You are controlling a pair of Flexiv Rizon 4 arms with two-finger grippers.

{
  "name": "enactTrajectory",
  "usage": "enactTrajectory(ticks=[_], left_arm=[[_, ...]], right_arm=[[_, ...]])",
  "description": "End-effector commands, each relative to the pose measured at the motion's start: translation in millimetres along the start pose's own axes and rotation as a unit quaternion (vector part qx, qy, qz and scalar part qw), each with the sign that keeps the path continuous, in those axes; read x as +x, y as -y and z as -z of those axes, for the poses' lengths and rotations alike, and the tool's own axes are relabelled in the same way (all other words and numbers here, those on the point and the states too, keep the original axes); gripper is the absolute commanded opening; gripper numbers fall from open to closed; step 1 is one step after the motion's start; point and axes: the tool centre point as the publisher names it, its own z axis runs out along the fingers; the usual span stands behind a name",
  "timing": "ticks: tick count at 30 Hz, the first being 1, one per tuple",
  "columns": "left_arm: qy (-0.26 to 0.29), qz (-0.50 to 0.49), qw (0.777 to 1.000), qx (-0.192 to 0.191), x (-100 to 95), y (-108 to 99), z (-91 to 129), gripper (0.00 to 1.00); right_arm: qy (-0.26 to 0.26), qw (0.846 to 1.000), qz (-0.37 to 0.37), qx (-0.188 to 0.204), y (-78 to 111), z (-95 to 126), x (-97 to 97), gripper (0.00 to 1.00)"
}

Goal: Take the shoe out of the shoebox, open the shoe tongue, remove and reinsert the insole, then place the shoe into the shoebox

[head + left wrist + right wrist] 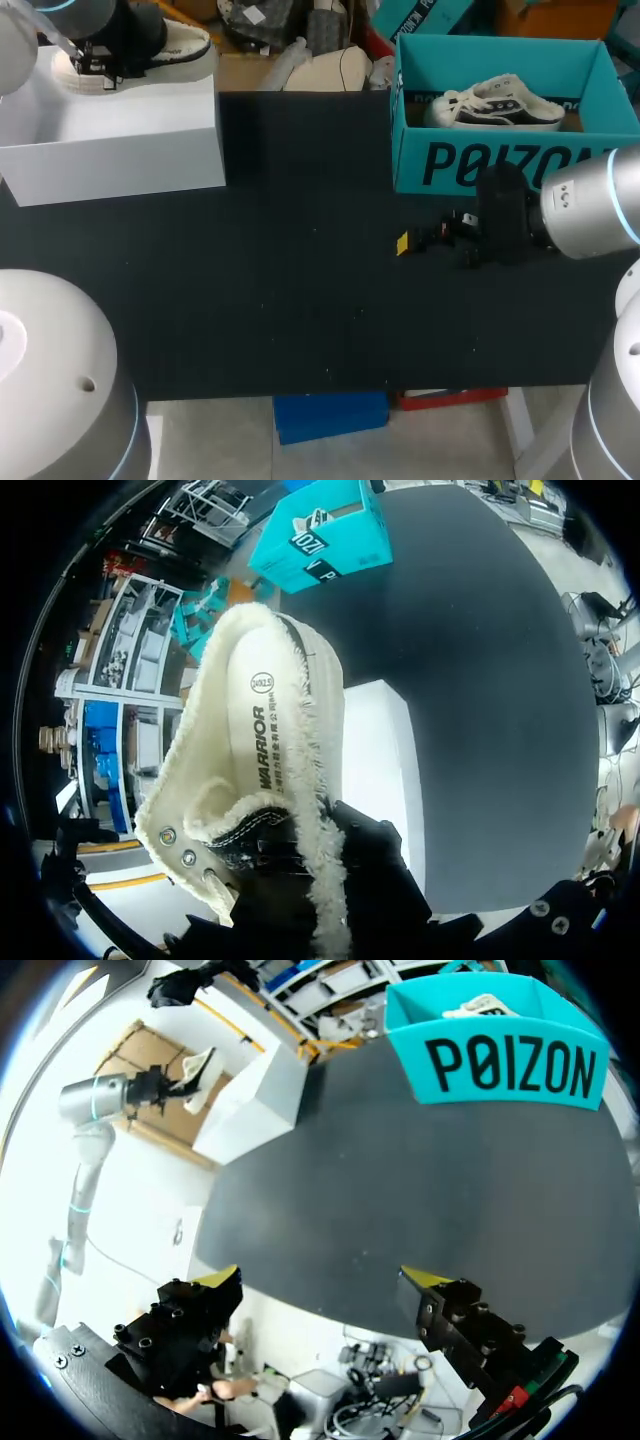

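A black shoe [170, 45] with a cream sole and fleece lining hangs over the white shoebox [120, 140] at the far left of the table. My left gripper [95, 62] is shut on its front part, by the tongue. In the left wrist view the shoe's heel points away from the gripper, its printed insole showing inside, with the white shoebox [385, 770] beneath it; the fingertips are hidden by the shoe. My right gripper [415, 241] hovers well above the table at the right, in front of the teal box. It is open [322, 1278] with nothing between its fingers.
A teal box [470, 160] stands at the far right and holds a black-and-white sneaker [500, 105]. The black tabletop [300, 260] stretches between the two boxes. From the right wrist view, the teal box [500, 1055] and white shoebox [250, 1105] lie far ahead.
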Motion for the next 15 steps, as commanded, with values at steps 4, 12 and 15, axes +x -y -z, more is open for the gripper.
enactTrajectory(ticks=[4, 12, 15], left_arm=[[0.005, -0.001, 1.0, 0.005, -3.7, -28.4, -14.2, 0.0], [0.005, 0.006, 1.0, -0.015, -0.1, -53.6, -40.3, 0.0], [-0.004, 0.009, 1.0, -0.017, 3.8, -60.0, -52.5, 0.0]], right_arm=[[0.001, 1.0, 0.0, 0.0, -0.1, -0.8, 0.7, 1.0], [0.001, 1.0, 0.0, 0.0, -0.1, -0.8, 0.7, 1.0], [0.001, 1.0, 0.0, 0.0, -0.1, -0.8, 0.7, 1.0]])
